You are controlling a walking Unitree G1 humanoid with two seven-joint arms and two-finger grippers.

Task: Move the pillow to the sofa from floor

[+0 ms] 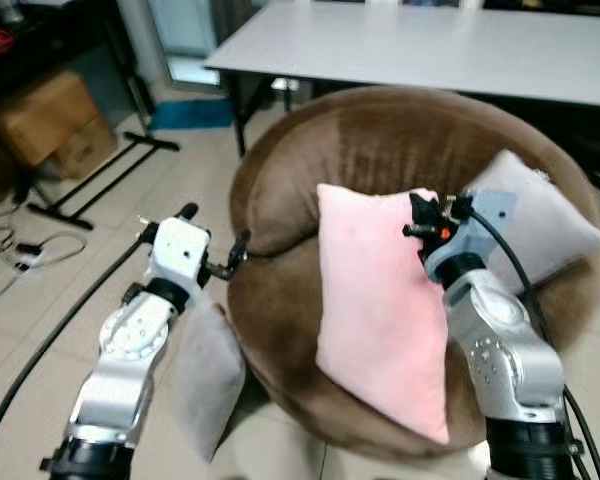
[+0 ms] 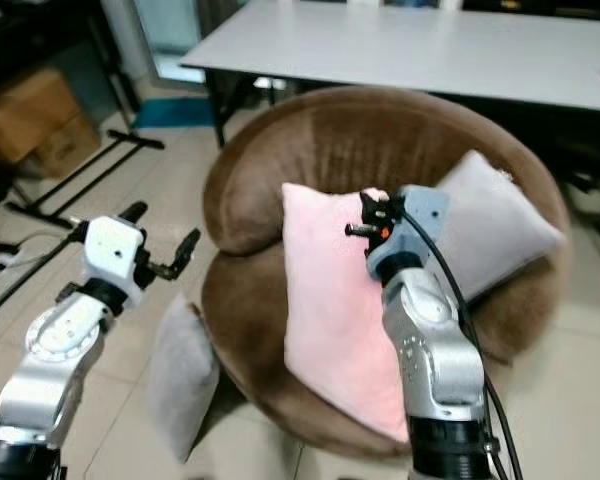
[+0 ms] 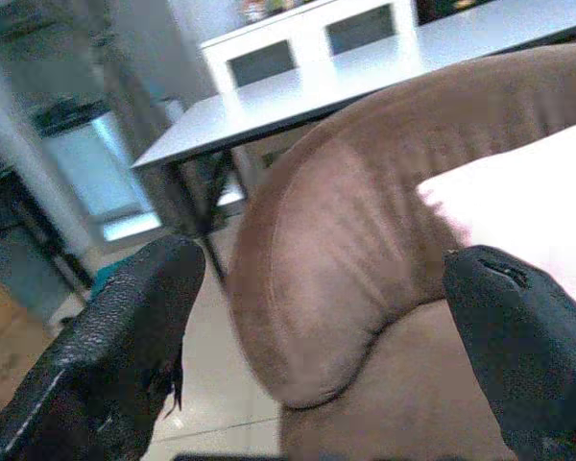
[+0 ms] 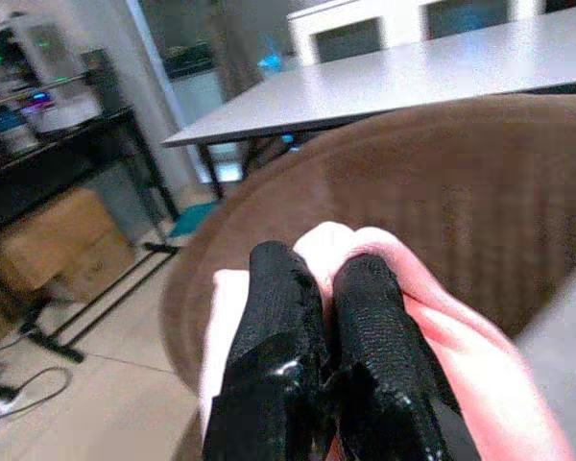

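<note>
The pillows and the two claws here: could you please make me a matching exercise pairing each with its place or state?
Things:
1. pink pillow
2. grey pillow on the sofa
3. grey pillow beside the sofa
4. left claw

States:
A. open, holding nothing
B. on the floor
C. pinched by the right claw
D. leaning against the brown sofa's backrest

Pairs: 1-C, 2-D, 3-B, 4-A

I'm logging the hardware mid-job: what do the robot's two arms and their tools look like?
Both arms are silver metal with round ribbed joints, black cuffs at the base and boxy wrist housings, white on the left and pale blue-grey on the right. Each ends in a tool of two long black textured fingers: left tool, right tool. A black cable runs along the right arm, with an orange spot near its wrist.
</note>
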